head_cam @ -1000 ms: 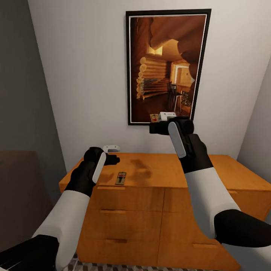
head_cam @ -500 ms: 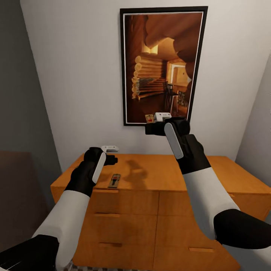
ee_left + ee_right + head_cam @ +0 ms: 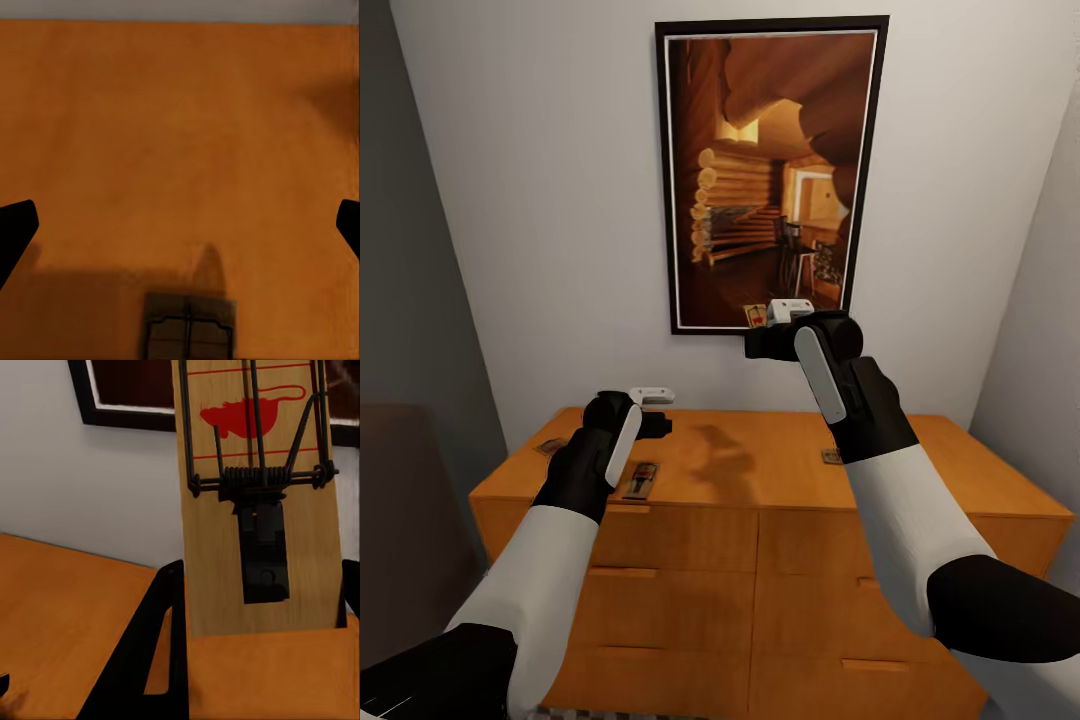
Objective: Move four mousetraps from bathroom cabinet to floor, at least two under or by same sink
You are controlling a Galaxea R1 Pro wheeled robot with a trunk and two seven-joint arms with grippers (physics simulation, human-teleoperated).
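The orange-brown cabinet [image 3: 760, 520] stands against the wall ahead of me. Three mousetraps lie on its top: one near the front edge [image 3: 641, 481], one at the far left [image 3: 550, 446] and one right of centre [image 3: 831, 457]. My left gripper [image 3: 663, 424] hovers open just above the top, with the front trap [image 3: 187, 330] below its spread fingers [image 3: 15, 232]. My right gripper [image 3: 758, 335] is raised in front of the picture, shut on a fourth mousetrap [image 3: 756, 315]. That trap's red-mouse print and spring [image 3: 255, 495] show upright between the fingers [image 3: 161, 660].
A large black-framed picture [image 3: 770, 175] of a log interior hangs above the cabinet. Grey walls close in on the left and right. A dark brown surface [image 3: 410, 500] sits at the left, and a strip of patterned floor [image 3: 560, 712] shows at the bottom.
The whole view has shifted, so cabinet and picture now sit further left. Traps at the cabinet's left and right have come into view. Both arms keep their poses, the right still holding its trap.
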